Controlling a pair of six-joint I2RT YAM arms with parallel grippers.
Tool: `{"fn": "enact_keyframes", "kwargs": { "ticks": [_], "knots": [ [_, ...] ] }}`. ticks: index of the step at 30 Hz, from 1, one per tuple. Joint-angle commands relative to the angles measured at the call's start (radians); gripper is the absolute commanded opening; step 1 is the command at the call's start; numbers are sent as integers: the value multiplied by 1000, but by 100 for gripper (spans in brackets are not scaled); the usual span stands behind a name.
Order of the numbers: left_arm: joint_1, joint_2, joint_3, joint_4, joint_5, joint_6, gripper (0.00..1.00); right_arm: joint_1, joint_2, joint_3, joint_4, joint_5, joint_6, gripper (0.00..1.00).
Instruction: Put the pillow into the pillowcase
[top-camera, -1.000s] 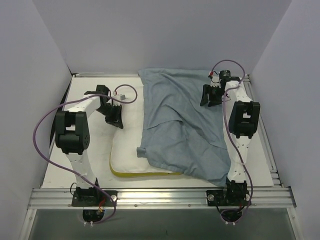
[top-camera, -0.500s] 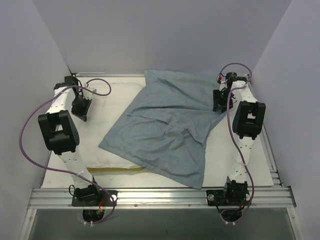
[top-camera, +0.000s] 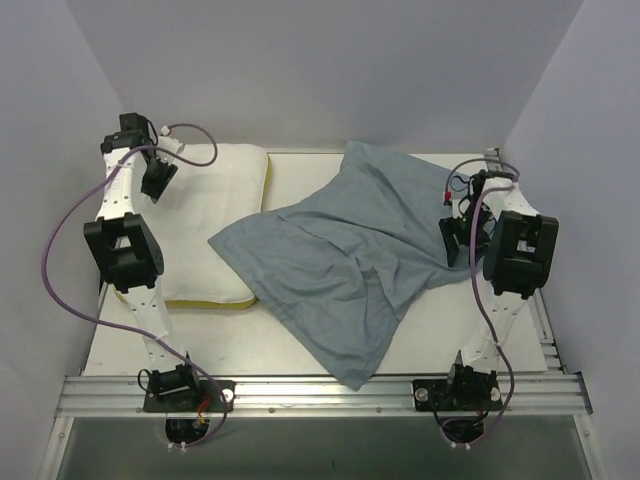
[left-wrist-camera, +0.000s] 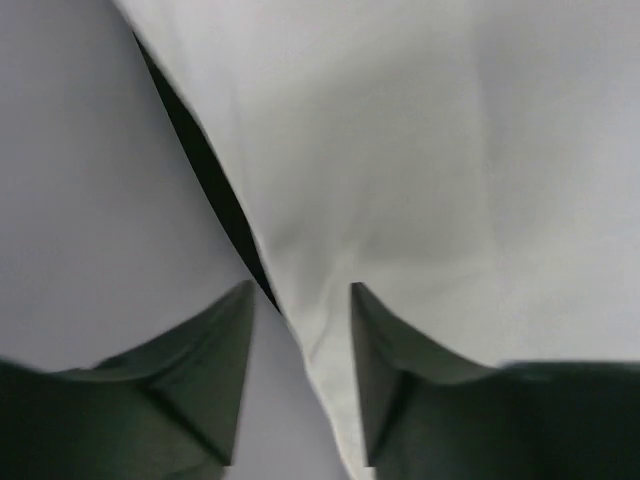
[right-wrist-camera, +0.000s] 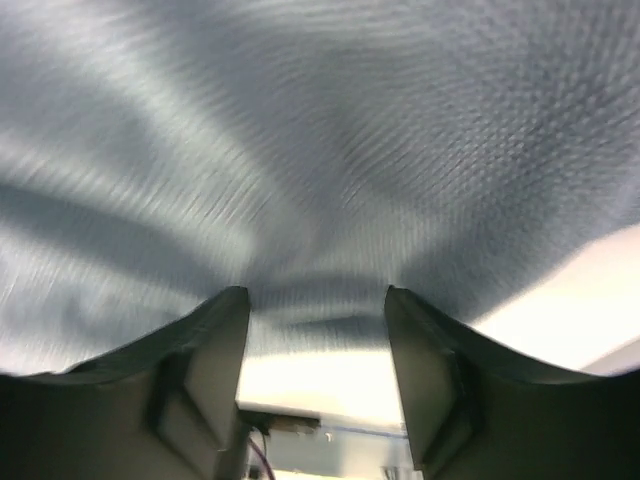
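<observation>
Top external: pillow (top-camera: 215, 215) sits flat on the table (top-camera: 250, 345), fully outside the pillowcase (top-camera: 340, 265). The case is spread grey-blue side up to the pillow's right, and one corner of it lies over the pillow's right half. Left gripper (left-wrist-camera: 300, 295) is at the pillow's far-left corner, jaws opening above the white fabric at the edge. Right gripper (right-wrist-camera: 315, 295) is well to the pillow's right, jaws opening over puckered grey-blue cloth at the case's edge. I can't see where the case mouth is. Risks as I read it: if the next right pinch takes both layers, the mouth won't open for the pillow. A left grip on only a thin fold could slip once the pillow drags. The overlapping case corner could snag and bunch up.
</observation>
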Motion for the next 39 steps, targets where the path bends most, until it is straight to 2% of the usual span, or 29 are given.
{"fn": "enact_keyframes", "kwargs": {
  "ticks": [1,2,3,5,8,11,16,17,21,24,26,29,31,35,37,38,39],
  "knots": [
    [-68,-30,86,-39,49,-7,59,32,-139,25,-122,-79,-148,58],
    [-74,-40,77,-58,73,-22,61,34,-138,61,-140,-108,-157,62],
    [-82,-72,30,-76,124,-19,73,41,-133,99,-163,-152,-158,70],
    [-102,-114,-41,-83,158,-39,82,57,-101,219,-169,-180,-158,77],
    [-131,-177,-141,-84,216,-142,86,94,-13,367,-140,-187,-153,79],
    [-152,-226,-271,-83,268,-223,87,120,107,481,-104,-161,-161,77],
    [-140,-289,-460,-69,282,-256,84,133,302,572,22,32,-141,69],
    [-134,-310,-504,-70,276,-251,84,132,322,578,63,176,-119,67],
    [-120,-347,-569,-72,242,-233,84,100,381,561,84,373,-133,62],
    [-94,-340,-584,-69,216,-223,84,49,379,573,81,439,-150,55],
    [-80,-315,-581,-61,199,-223,83,28,369,554,38,474,-199,54],
    [-57,-274,-552,-43,181,-219,83,-24,307,404,-16,496,-300,53],
    [-44,-252,-511,-40,190,-214,83,-70,229,271,-37,462,-360,49],
    [-15,-232,-443,-43,218,-200,84,-109,88,141,-141,377,-424,46],
    [-4,-240,-426,-50,239,-191,85,-106,5,145,-183,303,-429,50],
    [2,-253,-416,-52,271,-181,85,-98,-22,182,-192,201,-406,55],
    [2,-261,-415,-58,285,-174,86,-91,-44,211,-194,148,-385,68]
  ]
}}
